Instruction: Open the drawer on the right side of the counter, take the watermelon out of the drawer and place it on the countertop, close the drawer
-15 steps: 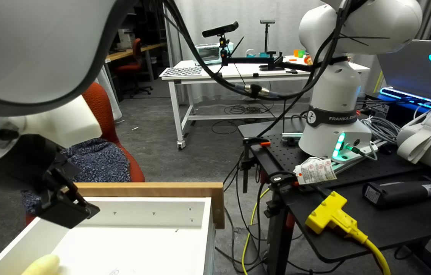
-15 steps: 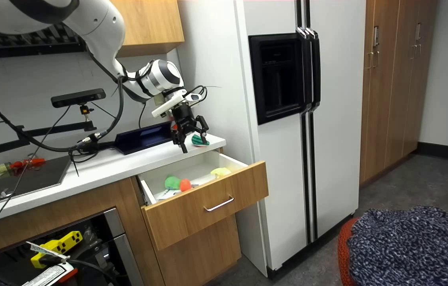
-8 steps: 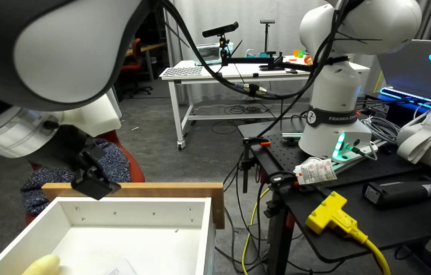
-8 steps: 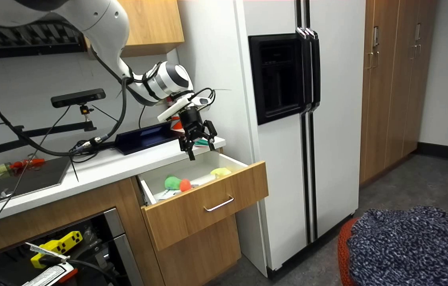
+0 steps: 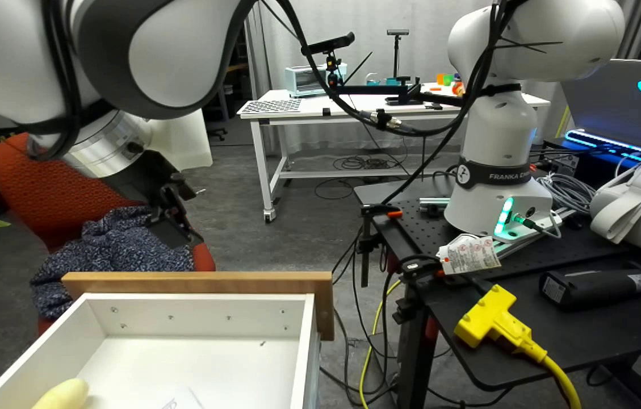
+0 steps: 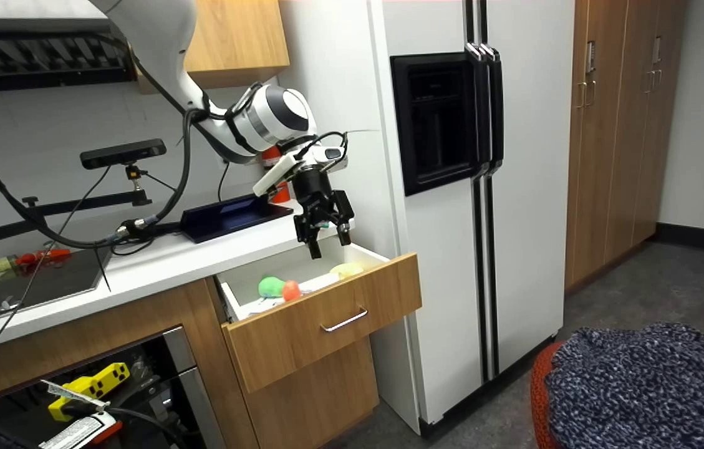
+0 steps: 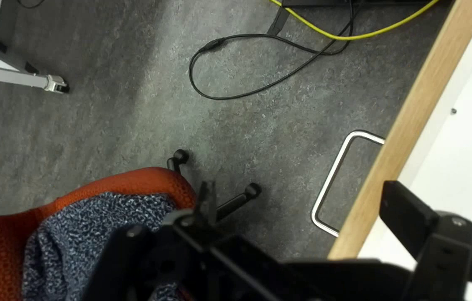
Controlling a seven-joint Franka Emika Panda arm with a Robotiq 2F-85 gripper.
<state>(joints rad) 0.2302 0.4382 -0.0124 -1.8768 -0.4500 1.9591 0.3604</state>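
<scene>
The drawer (image 6: 302, 343) stands pulled out from under the countertop (image 6: 202, 259), its face and bar handle (image 7: 332, 176) turned away from it, over the floor (image 7: 240, 125). Its long axis runs side to side, in line with the countertop's front edge; in my wrist view its tan front strip (image 7: 407, 133) slants down from the upper right.

I count one drawer and one handle, and inside one green piece (image 6: 271, 287), one orange piece (image 6: 291, 290) and one yellow piece (image 6: 347, 270). The first two sit side by side towards the side wall farther from the refrigerator (image 6: 445, 262); the yellow piece lies just beside the nearer side wall. White paper (image 5: 183, 400) lies on the drawer's bottom; how many sheets I cannot tell. One watermelon (image 6: 325, 225) is on the countertop, by the corner at the refrigerator end, seen only as a scrap of green past my pincer (image 6: 329, 249), so its direction I cannot tell.

My pincer is spread wide, its two fingers (image 7: 407, 217) well apart, above the drawer near the front edge.

A second ago, in an exterior view, it showed lower, across the drawer's front corner; now it shows above the front edge, against the chair (image 5: 59, 199). It has also come from over the countertop to over the drawer, and covers most of the watermelon, then in plainer sight. The drawer has kept its place.
</scene>
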